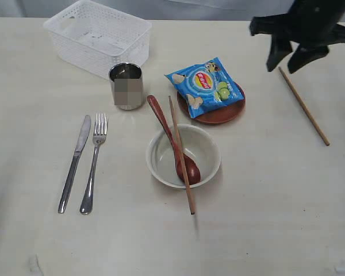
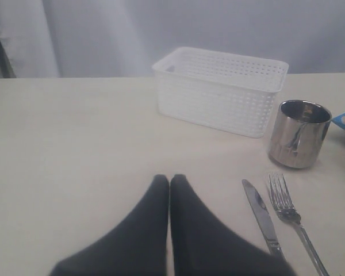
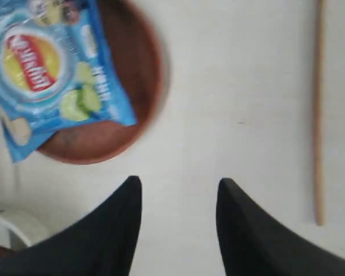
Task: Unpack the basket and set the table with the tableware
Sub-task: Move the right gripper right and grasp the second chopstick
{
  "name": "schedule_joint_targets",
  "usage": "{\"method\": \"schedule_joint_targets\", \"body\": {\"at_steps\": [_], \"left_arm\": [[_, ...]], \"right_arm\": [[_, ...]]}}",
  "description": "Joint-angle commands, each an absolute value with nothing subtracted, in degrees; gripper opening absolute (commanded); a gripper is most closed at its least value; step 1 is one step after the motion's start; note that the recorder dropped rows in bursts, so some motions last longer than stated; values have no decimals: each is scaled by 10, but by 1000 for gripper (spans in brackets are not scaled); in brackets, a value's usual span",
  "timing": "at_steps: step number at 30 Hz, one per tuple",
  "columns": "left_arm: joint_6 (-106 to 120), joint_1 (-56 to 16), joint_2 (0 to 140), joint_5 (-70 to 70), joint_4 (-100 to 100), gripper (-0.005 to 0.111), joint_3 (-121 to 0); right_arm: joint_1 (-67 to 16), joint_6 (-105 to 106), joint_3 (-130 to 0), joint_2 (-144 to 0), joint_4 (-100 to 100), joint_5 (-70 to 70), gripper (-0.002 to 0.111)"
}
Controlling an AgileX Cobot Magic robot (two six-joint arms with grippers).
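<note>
The white basket (image 1: 122, 53) (image 2: 218, 100) stands at the back left of the table (image 1: 276, 195), and nothing shows inside it. In front of it are the steel cup (image 1: 126, 86) (image 2: 298, 133), the knife (image 1: 75, 164) (image 2: 261, 215) and the fork (image 1: 94, 164) (image 2: 290, 215). The cream bowl (image 1: 204, 150) (image 3: 6, 227) holds the wooden spoon (image 1: 164, 123) and one chopstick (image 1: 183, 167). Another chopstick (image 1: 303, 106) (image 3: 318, 115) lies alone on the right. The reddish plate (image 1: 218, 114) (image 3: 144, 69) carries a blue crisp bag (image 1: 206, 83) (image 3: 52, 69). My right gripper (image 1: 282, 68) (image 3: 178, 184) hangs open and empty between the plate and the lone chopstick. My left gripper (image 2: 169, 179) is shut, empty, well above the table.
The table's back edge meets a pale curtain behind the basket. Bare tabletop lies in front of the bowl and to the right of it. The left arm is outside the exterior view.
</note>
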State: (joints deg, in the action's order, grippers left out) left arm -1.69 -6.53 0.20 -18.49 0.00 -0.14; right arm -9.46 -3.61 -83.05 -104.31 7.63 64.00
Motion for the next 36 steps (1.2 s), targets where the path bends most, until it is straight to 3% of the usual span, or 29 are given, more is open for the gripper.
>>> {"method": "schedule_joint_targets", "body": {"at_steps": [1, 8, 36], "left_arm": [[-17, -64, 0, -183, 0, 0, 0], [-17, -64, 0, -183, 0, 0, 0], [-17, -64, 0, -183, 0, 0, 0]], "right_arm": [[-17, -7, -833, -1040, 57, 601, 41], [38, -8, -833, -1063, 23, 538, 41], [39, 139, -833, -1238, 83, 459, 41]]}}
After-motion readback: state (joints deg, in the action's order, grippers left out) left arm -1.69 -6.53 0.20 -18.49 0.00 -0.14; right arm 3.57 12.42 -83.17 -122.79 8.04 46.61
